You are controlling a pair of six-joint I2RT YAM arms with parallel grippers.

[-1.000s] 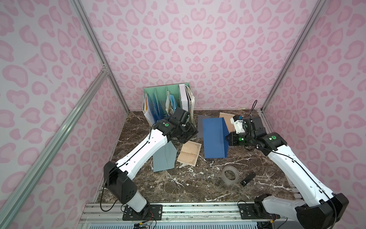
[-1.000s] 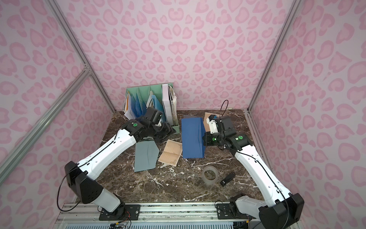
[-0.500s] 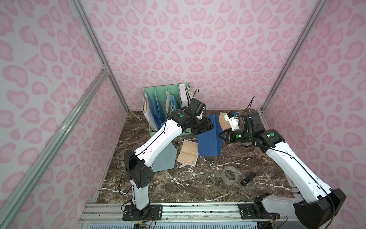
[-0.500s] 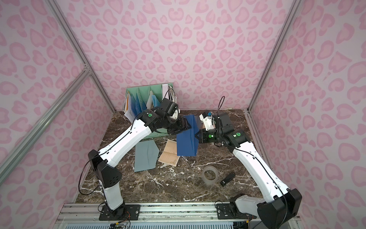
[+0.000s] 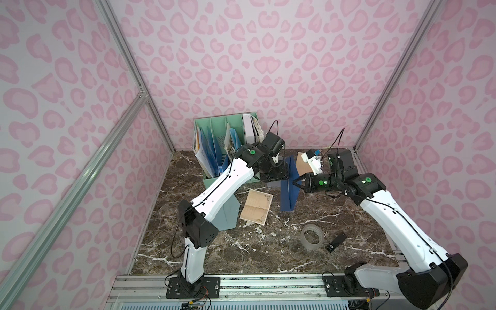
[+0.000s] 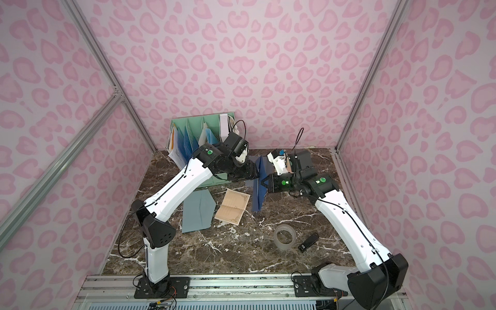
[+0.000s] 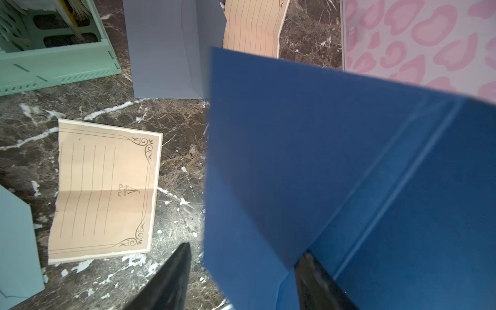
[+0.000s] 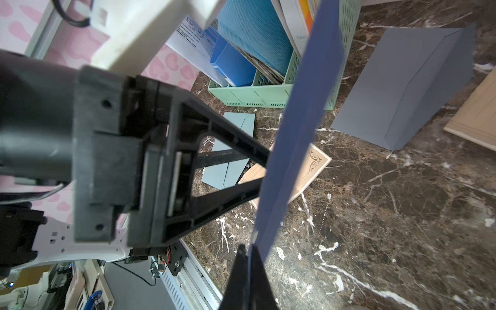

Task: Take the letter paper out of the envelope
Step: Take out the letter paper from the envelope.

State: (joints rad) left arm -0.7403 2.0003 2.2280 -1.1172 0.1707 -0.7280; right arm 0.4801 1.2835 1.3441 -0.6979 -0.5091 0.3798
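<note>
We see the dark blue envelope (image 5: 288, 189) held up in the air, edge-on from above, over the bench (image 5: 241, 255) at about one o'clock from the bench's middle. The right tool (image 8: 248, 257) is pressed together on one edge of it, pinching the paper. The left tool (image 7: 245, 249) is spread. One finger (image 7: 171, 276) hangs in the open beside the envelope, and the other (image 7: 314, 281) sits against the inner fold by the flap. It grips nothing.

To do this step well, we judge that the left tool should slip one finger into the mouth and close only on the letter paper, not on the envelope's wall. It should then draw straight along the envelope's length while the right tool holds firm. Thin paper buckles easily, so a slow, square pull seems wise.

The envelope is matte and deep blue, with its flap open and pale crease lines across the inside. No letter paper shows at its mouth, and we cannot tell if a sheet is inside. A separate tan lined sheet (image 5: 256, 205) lies flat at eight o'clock from it.
</note>
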